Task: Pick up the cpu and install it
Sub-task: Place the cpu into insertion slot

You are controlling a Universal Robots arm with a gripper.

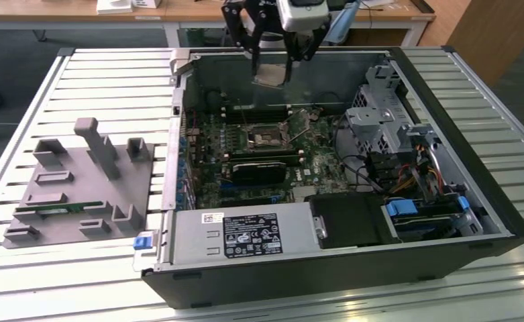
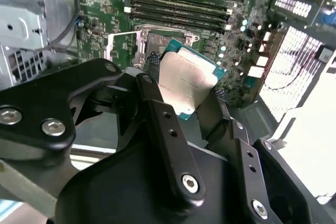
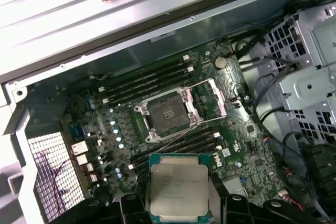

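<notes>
Jaws clenched on cpu (image 3: 178, 190), held high over motherboard (image 3: 247, 161); socket (image 3: 165, 114) open below. Risk: tilted or offset seating could bend socket pins; edge grip could slip.

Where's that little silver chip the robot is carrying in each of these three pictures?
Exterior view: the cpu hangs in the gripper above the open case.
Second wrist view: the cpu sits tilted between the black fingers.
First wrist view: the cpu faces the camera, nearer than the motherboard.
Shared landmark: the empty socket.
</notes>
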